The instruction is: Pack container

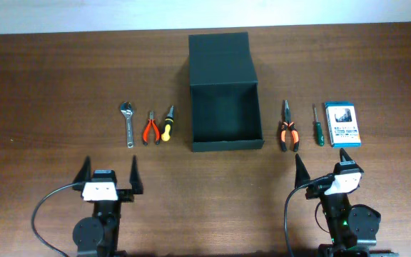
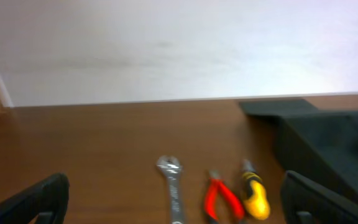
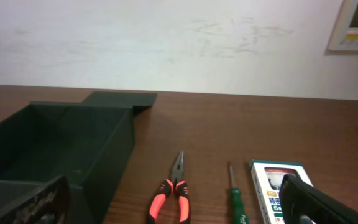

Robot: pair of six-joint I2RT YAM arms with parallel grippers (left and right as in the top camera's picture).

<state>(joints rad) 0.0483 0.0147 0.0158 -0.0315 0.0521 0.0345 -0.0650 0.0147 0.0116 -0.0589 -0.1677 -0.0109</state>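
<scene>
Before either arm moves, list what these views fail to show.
The card pack: print too small overhead, bottom cut off in the right wrist view.
The wrench, red pliers, yellow-handled tool: blurred in the left wrist view; wrench runs off the bottom edge.
The container: near corner cut by the right wrist view's edge.

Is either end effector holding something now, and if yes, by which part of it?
Nothing is held. The left end effector and the right end effector both stand open and empty, apart from the box.
</scene>
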